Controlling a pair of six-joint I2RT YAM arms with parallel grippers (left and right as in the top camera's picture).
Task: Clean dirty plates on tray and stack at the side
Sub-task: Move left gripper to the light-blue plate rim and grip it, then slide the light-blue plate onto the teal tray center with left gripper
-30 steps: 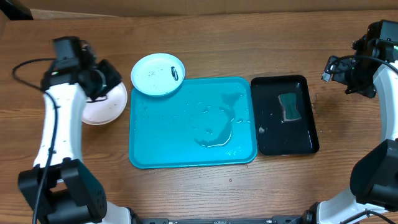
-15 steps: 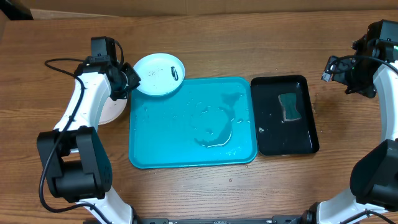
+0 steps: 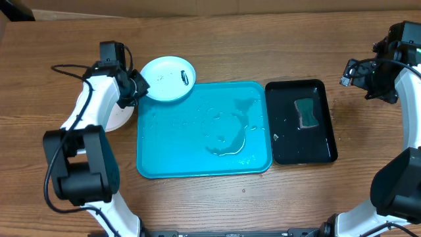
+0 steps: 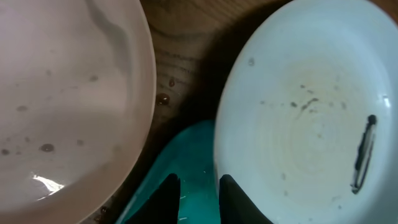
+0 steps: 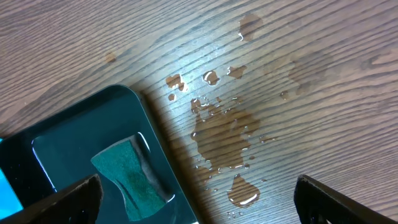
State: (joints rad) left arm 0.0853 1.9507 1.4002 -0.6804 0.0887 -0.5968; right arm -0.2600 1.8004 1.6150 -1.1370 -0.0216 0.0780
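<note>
The light blue plate lies at the far left corner of the turquoise tray, overlapping its rim; a dark smear marks the plate. A white plate sits on the table left of the tray, half hidden by my left arm. My left gripper hovers between the two plates. In the left wrist view its jaws stand narrowly apart over the tray corner with nothing between them. My right gripper is wide open above wet wood, right of the black tray.
A glossy black tray holding a green sponge lies right of the turquoise tray. Puddles of water sit on the turquoise tray and on the table. The white plate is speckled with drops.
My left arm swung from over the white plate toward the light blue plate's left edge, and its jaws narrowed a little. The right arm has not moved.
</note>
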